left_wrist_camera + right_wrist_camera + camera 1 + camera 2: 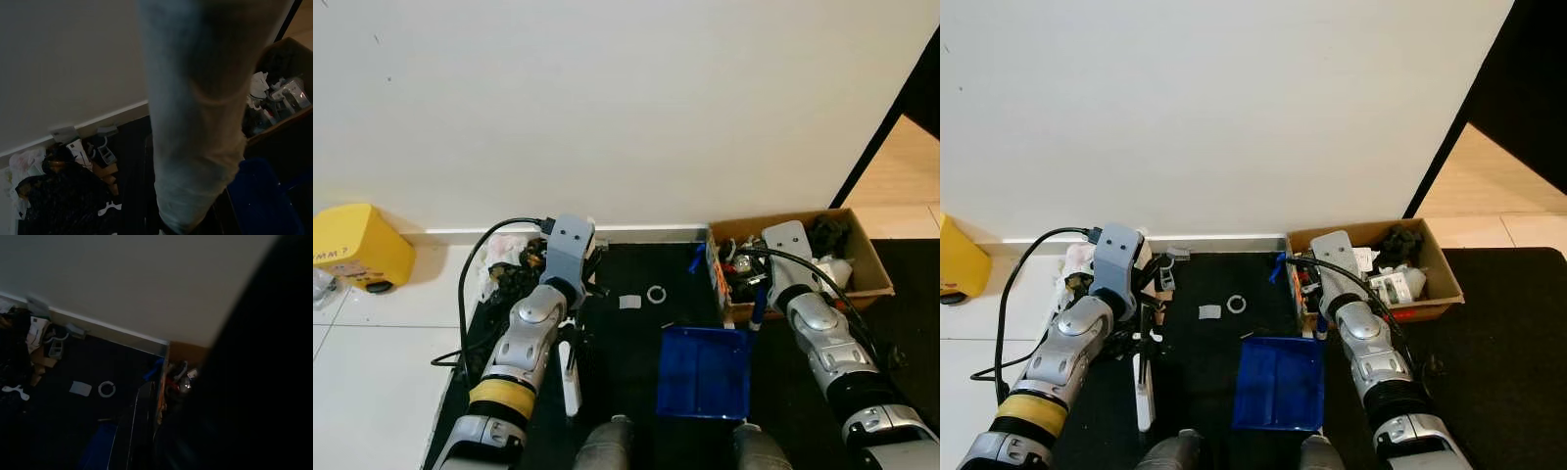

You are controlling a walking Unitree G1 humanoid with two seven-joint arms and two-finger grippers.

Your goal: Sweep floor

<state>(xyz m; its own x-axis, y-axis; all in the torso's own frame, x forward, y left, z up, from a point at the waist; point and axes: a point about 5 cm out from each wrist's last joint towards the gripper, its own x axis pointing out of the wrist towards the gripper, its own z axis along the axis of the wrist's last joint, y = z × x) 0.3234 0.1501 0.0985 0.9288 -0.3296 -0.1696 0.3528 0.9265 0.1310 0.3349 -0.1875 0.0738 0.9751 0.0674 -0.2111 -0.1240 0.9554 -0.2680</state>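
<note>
A blue dustpan point(703, 372) lies on the black mat point(626, 338) in front of my feet. Its blue handle point(758, 309) rises to my right gripper point(1316, 294), which is shut on it beside the cardboard box. My left gripper point(1142, 339) is shut on a white brush point(571, 382) that stands upright at the mat's left side. In the left wrist view the brush's handle point(195, 112) is a pale blur close to the camera. A white ring point(656, 293) and a small paper scrap point(629, 302) lie on the mat between the brush and the dustpan.
Against the wall point(607, 98), on the left part of the mat, is a rubbish pile point(512, 266) of black bag, white plastic and wood bits. A cardboard box point(867, 262) full of junk stands at the right. A yellow box point(357, 245) sits far left. A black cable point(463, 294) loops beside my left arm.
</note>
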